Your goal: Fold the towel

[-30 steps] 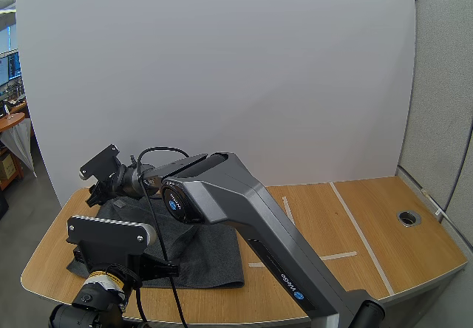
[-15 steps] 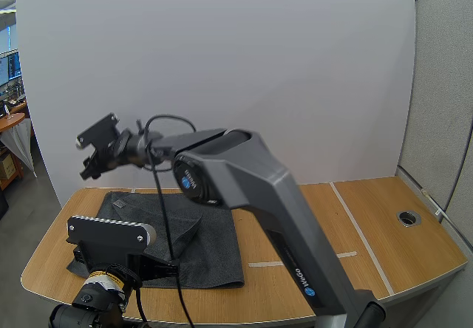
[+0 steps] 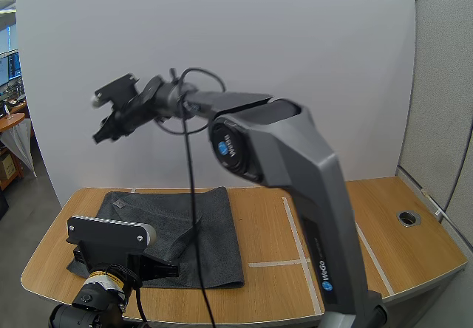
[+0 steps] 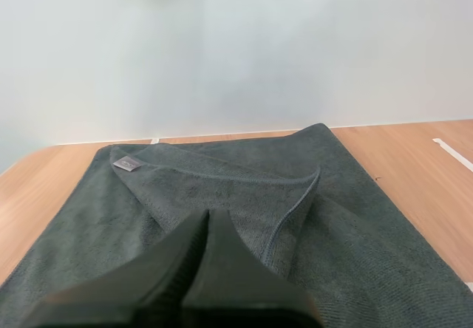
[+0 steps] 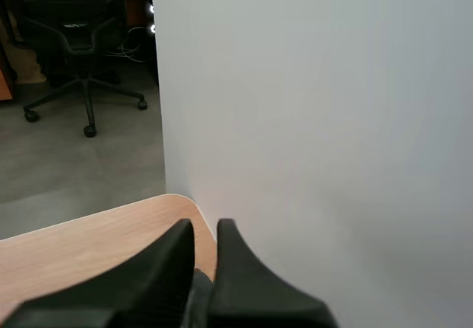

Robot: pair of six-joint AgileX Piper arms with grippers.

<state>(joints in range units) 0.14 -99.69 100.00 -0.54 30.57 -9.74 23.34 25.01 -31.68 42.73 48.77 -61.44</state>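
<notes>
— Where does the towel lie?

— The dark grey terry towel (image 3: 211, 232) is spread on the left part of the light wooden table (image 3: 414, 258). One flap is turned over on itself, its corner lying toward the towel's right side (a small grey label (image 4: 126, 164) sits at the far left corner).

— And the arms?

— The left gripper (image 4: 209, 213) is low at the towel's near part, fingers together as one dark wedge, holding nothing. The right gripper (image 3: 103, 130) is high in the air, well apart from the cloth, before the white backdrop board (image 3: 310, 47). Its fingers stand close together with nothing pinched.

— What stands in the way?

— The right arm's grey body (image 3: 318, 195) rises in front of the table's middle and hides part of it.

— Anything else on the surface?

— Strips of white tape (image 3: 270, 264) right of the towel, and a round metal-rimmed hole (image 3: 409, 217) near the right end. A grey fabric partition (image 3: 443, 77) stands beside the board.
</notes>
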